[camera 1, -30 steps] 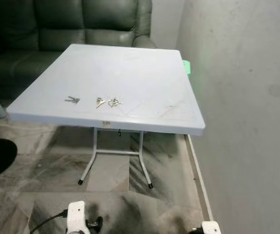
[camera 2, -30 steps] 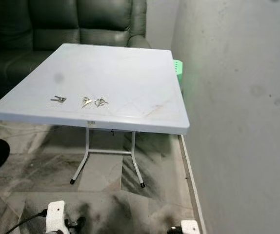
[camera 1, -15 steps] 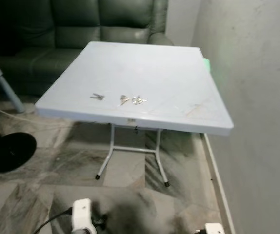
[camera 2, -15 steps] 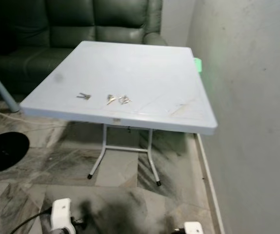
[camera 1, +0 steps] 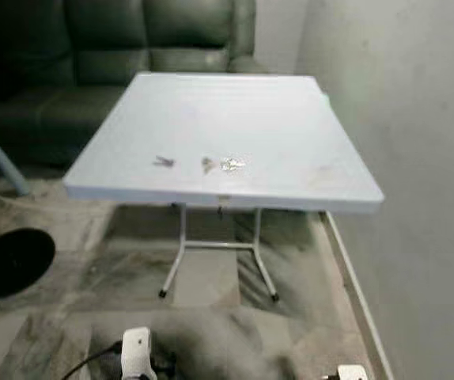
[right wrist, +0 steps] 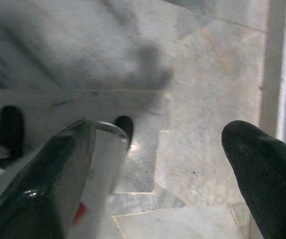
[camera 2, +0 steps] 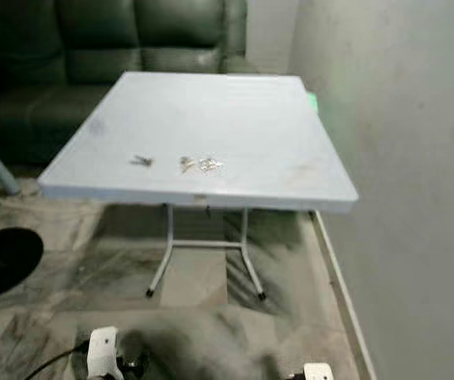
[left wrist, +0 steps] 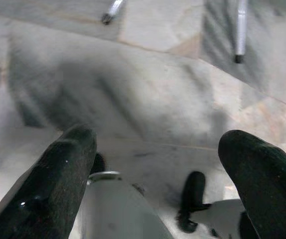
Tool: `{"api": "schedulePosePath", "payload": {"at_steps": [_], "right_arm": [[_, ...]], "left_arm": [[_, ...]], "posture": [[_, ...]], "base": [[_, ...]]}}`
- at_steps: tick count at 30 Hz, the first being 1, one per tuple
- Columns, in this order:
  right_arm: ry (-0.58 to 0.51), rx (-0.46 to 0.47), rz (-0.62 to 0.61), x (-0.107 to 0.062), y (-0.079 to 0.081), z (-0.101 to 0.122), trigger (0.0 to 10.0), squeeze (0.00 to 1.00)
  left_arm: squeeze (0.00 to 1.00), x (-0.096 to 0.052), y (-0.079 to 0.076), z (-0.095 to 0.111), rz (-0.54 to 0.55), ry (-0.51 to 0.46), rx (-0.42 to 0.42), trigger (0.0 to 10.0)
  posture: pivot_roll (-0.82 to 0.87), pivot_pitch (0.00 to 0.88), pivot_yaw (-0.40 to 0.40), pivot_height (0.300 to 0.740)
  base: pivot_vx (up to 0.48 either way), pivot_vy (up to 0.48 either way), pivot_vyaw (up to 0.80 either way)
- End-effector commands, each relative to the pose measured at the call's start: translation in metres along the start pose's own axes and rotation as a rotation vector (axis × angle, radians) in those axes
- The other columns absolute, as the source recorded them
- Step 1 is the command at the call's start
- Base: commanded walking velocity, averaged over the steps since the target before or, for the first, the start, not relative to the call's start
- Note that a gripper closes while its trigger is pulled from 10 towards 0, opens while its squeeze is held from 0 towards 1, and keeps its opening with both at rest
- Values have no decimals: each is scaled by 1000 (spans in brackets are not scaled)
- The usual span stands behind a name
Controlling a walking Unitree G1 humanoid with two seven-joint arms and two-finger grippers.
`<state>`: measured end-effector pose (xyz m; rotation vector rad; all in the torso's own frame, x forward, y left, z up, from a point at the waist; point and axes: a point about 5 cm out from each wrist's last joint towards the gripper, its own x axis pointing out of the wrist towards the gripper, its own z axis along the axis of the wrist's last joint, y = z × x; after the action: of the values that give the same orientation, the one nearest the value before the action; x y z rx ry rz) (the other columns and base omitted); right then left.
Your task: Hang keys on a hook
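Both grippers hang low over the marble floor with nothing between them: the left gripper has its black fingers spread wide apart, and the right gripper likewise has its fingers well apart. Ahead stands a pale folding desk beside the grey wall, and near its front edge lie three small bunches of keys in a row, blurred. Behind the desk sits a dark sofa.

Keys on table, sofa behind.
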<state>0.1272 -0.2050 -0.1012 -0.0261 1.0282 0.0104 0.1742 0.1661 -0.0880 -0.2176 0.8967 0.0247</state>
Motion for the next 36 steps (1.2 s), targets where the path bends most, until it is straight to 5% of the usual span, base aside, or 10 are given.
{"api": "schedulePosePath", "payload": {"at_steps": [1, 20, 30, 36], "right_arm": [[-10, 10, 14, 2, 5, 4, 10000, 0], [-5, 9, 12, 1, 3, 2, 10000, 0], [-23, 4, 14, 2, 2, 7, 10000, 0], [-111, 4, 28, 5, 0, 30, 10000, 0]], "left_arm": [[0, 0, 6, 3, 15, -6, -3, 10000], [0, 0, 5, 3, 18, -9, -8, 10000], [0, 0, 5, 5, 26, -17, 11, 10000], [0, 3, 1, 23, 4, -97, -6, 10000]], "posture": [[5, 0, -43, 740], [7, 0, -47, 740], [7, 0, -46, 740], [6, 0, -40, 740]], "base": [[0, 480, 0], [0, 452, 0], [0, 0, 0], [0, 0, 0]]}}
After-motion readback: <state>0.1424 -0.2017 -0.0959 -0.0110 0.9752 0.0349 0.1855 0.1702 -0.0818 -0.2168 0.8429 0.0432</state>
